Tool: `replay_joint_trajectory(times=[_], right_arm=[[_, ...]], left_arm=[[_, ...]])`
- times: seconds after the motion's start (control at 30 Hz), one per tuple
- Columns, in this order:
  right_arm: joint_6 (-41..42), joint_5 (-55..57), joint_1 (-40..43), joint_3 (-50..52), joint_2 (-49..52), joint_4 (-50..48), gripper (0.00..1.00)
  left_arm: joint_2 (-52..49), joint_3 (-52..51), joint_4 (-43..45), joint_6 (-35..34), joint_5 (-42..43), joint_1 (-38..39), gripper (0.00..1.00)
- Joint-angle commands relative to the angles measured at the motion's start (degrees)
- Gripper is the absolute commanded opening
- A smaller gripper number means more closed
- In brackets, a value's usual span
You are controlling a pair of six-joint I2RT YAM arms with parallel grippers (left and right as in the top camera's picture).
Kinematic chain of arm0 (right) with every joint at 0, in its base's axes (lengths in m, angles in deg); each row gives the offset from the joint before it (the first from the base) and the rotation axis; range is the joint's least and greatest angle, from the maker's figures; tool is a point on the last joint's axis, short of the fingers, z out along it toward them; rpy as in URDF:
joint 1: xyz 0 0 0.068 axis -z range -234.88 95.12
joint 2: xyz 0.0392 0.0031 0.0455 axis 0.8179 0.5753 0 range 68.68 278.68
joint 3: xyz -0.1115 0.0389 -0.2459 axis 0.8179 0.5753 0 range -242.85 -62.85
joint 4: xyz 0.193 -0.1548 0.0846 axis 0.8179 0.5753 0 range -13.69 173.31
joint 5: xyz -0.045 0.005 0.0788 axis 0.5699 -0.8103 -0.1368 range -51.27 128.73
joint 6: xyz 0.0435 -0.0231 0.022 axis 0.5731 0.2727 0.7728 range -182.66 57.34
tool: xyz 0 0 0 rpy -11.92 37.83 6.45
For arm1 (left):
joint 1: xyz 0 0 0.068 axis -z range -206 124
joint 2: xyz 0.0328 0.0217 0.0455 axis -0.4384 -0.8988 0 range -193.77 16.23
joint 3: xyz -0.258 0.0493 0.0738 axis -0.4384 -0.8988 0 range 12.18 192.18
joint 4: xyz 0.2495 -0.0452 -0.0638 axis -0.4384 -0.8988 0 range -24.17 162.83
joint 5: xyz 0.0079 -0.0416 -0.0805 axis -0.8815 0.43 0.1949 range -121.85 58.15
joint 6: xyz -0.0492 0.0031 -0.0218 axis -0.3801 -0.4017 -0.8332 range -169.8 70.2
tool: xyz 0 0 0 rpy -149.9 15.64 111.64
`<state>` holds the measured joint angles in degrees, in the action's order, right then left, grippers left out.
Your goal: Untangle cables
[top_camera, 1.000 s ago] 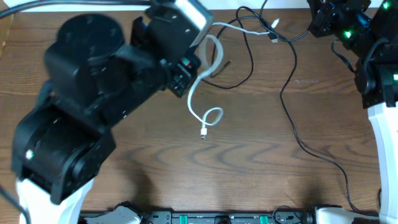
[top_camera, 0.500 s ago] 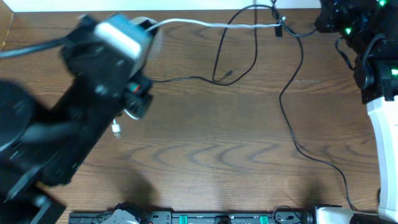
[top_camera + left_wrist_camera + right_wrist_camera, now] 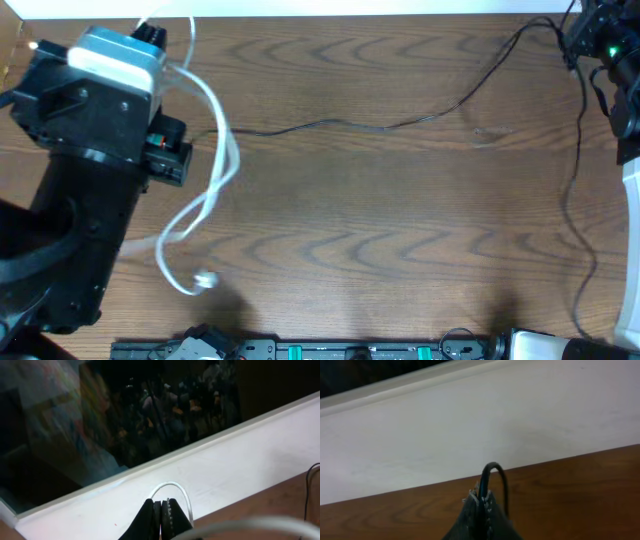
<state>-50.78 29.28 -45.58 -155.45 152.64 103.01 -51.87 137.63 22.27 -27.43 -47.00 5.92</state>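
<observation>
At the far left corner of the worktop (image 3: 400,260), the left tool (image 3: 161,509) is pinched shut on the white cable (image 3: 222,150). In the left wrist view its fingers are pressed together, with a small loop of the cord arching just above the tips. From that corner the white cable falls in long curves down the left side, beside the left arm (image 3: 80,200). It ends toward the near-left edge, where its plug (image 3: 205,280) hangs above the wood.

At the far right corner the right tool (image 3: 482,502) is clamped narrow on the black cable (image 3: 330,124), and a short hoop of it stands up above the closed fingers. The black cable stretches from there across the far half of the worktop in a shallow wavy line. Its left end reaches the white cable's curve just beside the left arm; whether the two touch at that crossing I cannot tell.

A thin black strand (image 3: 578,200) also runs along the right side toward the near edge. Whether it belongs to the same cable I cannot tell.
</observation>
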Motion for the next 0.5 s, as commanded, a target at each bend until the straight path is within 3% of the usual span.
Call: replay_joint_trajectory(times=[0.0,0.2,0.47], right_arm=[[-0.9,-1.2,0.5,-1.2,-0.3,-0.3,0.01],[-1.3,-2.2,0.4,-1.2,-0.5,0.5,0.01],[-1.7,-6.9,0.3,-1.2,-3.2,3.0,0.01]], left_arm=[[0.2,1.5,-0.7,0.7,1.0,-0.2,0.07],[-4.3,1.5,-4.3,-1.4,7.2,-0.2,0.08],[-14.7,1.5,1.7,-4.2,7.6,-4.2,0.08]])
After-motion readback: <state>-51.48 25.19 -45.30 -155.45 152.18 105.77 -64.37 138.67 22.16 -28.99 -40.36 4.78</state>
